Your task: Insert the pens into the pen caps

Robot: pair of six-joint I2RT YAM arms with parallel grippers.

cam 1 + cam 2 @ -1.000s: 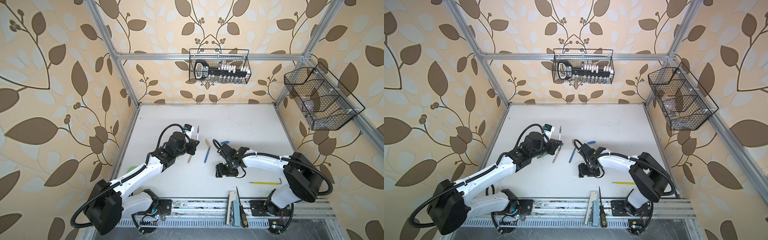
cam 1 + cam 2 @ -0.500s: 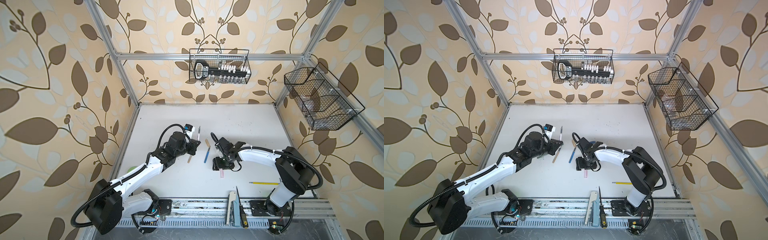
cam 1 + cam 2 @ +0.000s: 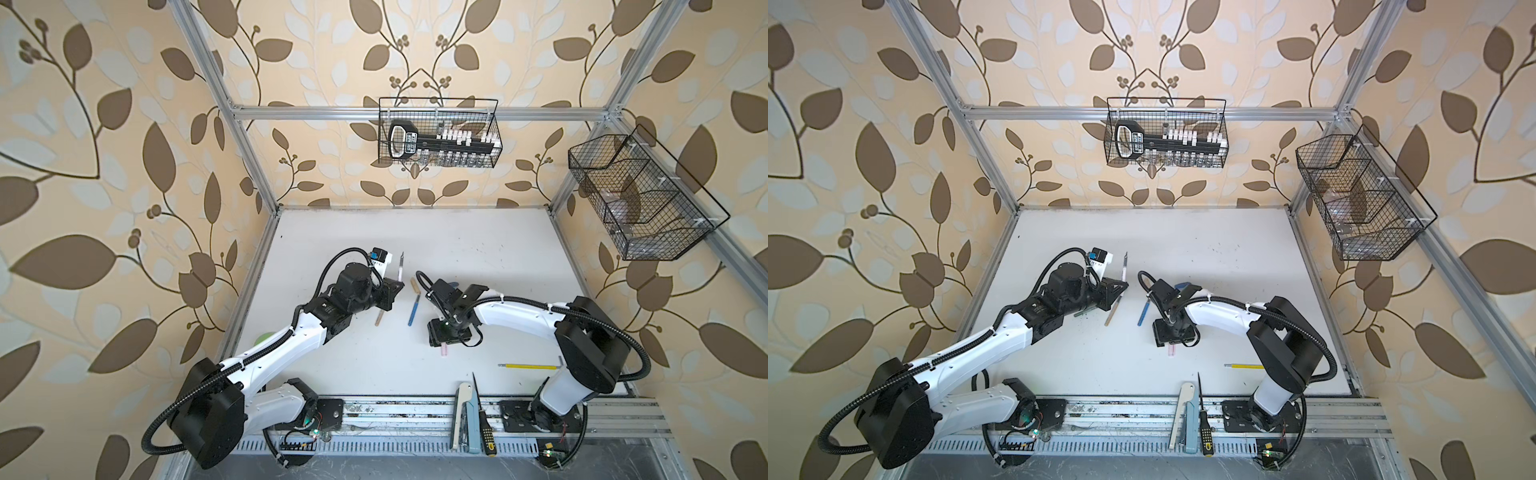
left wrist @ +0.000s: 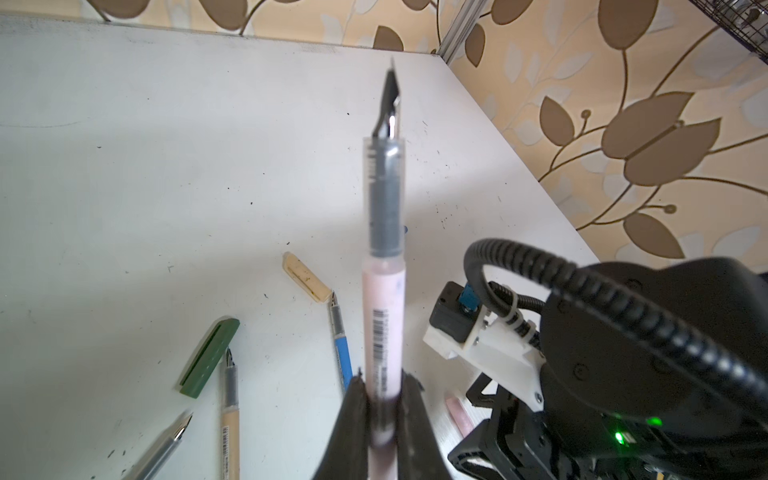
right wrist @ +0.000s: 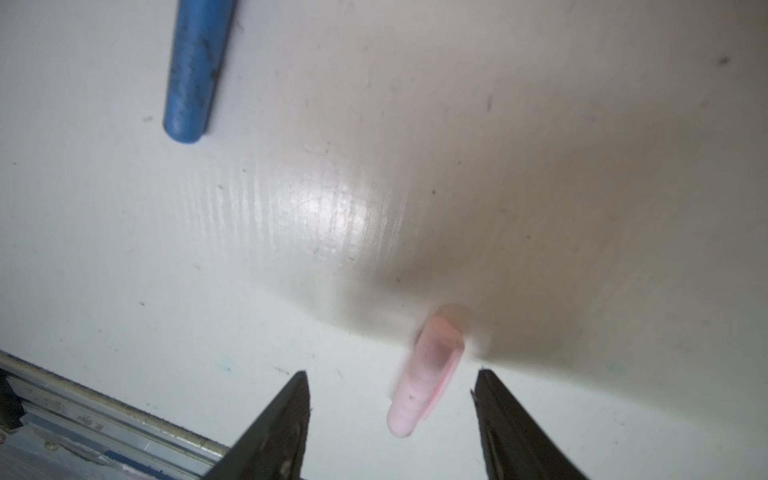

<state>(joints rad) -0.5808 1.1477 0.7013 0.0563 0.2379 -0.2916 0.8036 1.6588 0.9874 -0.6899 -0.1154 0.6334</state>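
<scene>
My left gripper [image 4: 384, 386] is shut on the pale pink pen [image 4: 383, 299], which it holds above the table with the dark tip pointing away; both top views show this pen [image 3: 400, 271] [image 3: 1124, 270]. My right gripper [image 5: 391, 374] stands open just above the table, with the pink pen cap [image 5: 424, 374] lying loose between its fingers, nearer one of them. The cap [image 3: 444, 350] pokes out below that gripper [image 3: 446, 332]. On the table lie the blue pen [image 3: 412, 311], tan pen [image 3: 379, 320], tan cap [image 4: 307, 283], green cap [image 4: 210, 357] and blue cap [image 3: 453, 284].
A long yellow rod [image 3: 528, 366] lies at the front right of the white table. A black-yellow screwdriver [image 3: 482, 415] and flat tools [image 3: 463, 415] rest on the front rail. Wire baskets hang on the back wall [image 3: 438, 133] and the right wall [image 3: 640, 199].
My right gripper has shifted slightly left over the pink cap, which now shows beneath it, and its jaws have narrowed a little. The left gripper and its pink pen have moved slightly right.
</scene>
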